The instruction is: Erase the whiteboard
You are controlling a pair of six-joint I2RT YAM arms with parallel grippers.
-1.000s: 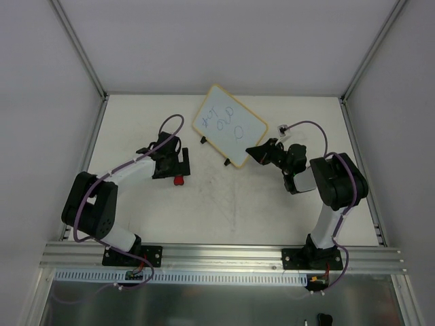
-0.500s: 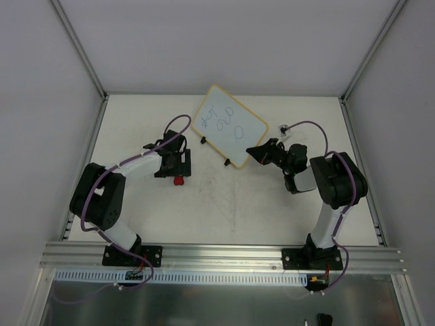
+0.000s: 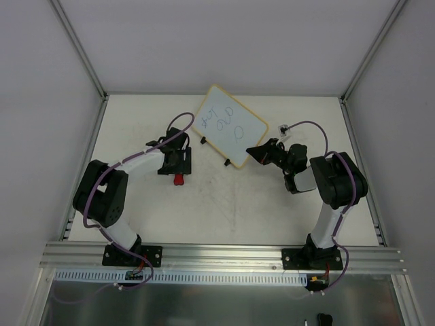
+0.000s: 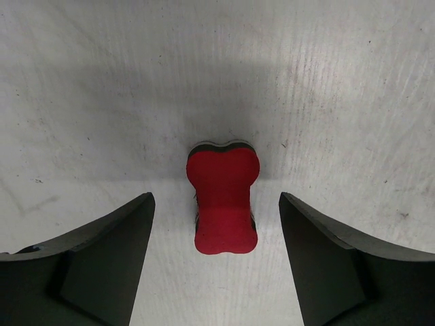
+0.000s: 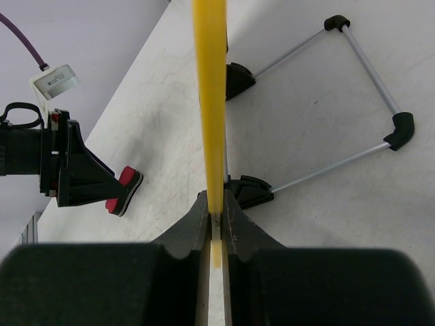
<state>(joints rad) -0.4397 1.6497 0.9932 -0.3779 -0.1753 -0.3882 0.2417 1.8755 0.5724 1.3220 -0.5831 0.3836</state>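
Observation:
The whiteboard [image 3: 228, 123] stands tilted at the back middle of the table, with dark scribbles on its white face and a yellow-tan frame. My right gripper [image 3: 251, 152] is shut on its near right edge; the right wrist view shows the yellow frame [image 5: 210, 95] pinched between the jaws [image 5: 216, 216]. The red bow-shaped eraser [image 3: 179, 180] lies flat on the table. My left gripper [image 3: 175, 168] is open just above it; in the left wrist view the eraser [image 4: 223, 197] lies between the two spread fingers [image 4: 216, 238], untouched.
The board's wire stand with black feet [image 5: 397, 129] rests on the table behind it. Aluminium frame posts [image 3: 80, 47] and white walls bound the table. My left arm also shows in the right wrist view [image 5: 68, 163].
My left gripper has moved right and slightly toward the back, ending over the red eraser. The right gripper and the whiteboard have not moved.

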